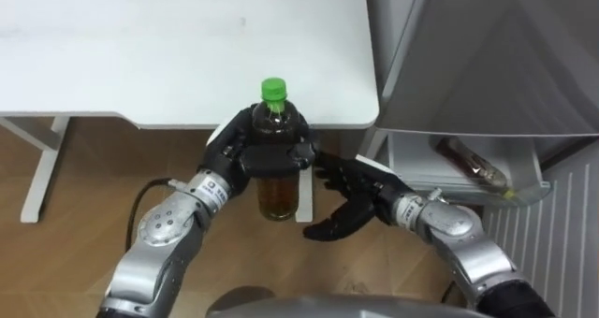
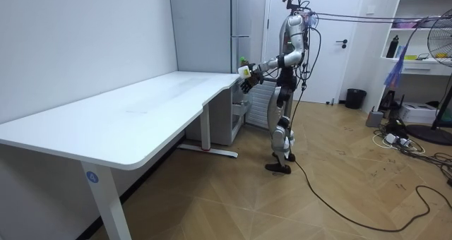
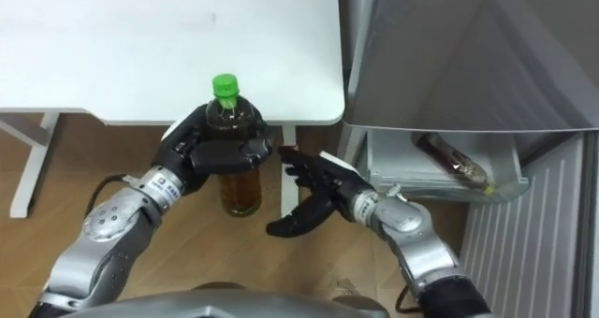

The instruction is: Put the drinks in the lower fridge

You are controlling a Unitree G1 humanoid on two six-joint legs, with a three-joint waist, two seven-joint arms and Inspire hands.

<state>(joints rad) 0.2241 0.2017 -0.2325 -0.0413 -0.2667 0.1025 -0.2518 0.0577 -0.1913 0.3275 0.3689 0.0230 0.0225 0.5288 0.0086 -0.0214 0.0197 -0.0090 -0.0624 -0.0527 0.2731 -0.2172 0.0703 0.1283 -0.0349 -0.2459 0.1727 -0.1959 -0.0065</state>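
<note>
Bottle: I see the drink bottle [image 1: 278, 195] upright, green cap on top and amber liquid inside. It is held clear of the table, just off its near edge.
Left hand: my left hand [image 1: 251, 151] has its fingers and thumb wrapped round the bottle's upper half and carries it.
Right hand: my right hand [image 1: 351, 204] is just to the right of the bottle, fingers spread and loose, holding nothing.
In the way: that spread right hand lies between the held bottle and the fridge.
Fridge: the grey fridge [image 1: 487, 56] stands to my right. Low down it has a clear tray [image 1: 426, 164] with a second bottle [image 1: 473, 164] lying on its side in it.
Surface: the white table [image 1: 140, 47] is right in front of me, with its rounded corner beside the fridge.
Room: I stand on the wood floor [image 2: 339, 183] at the table's far end, by the fridge. A dark bin [image 2: 355, 98] and a fan [image 2: 441, 56] stand further off.
</note>
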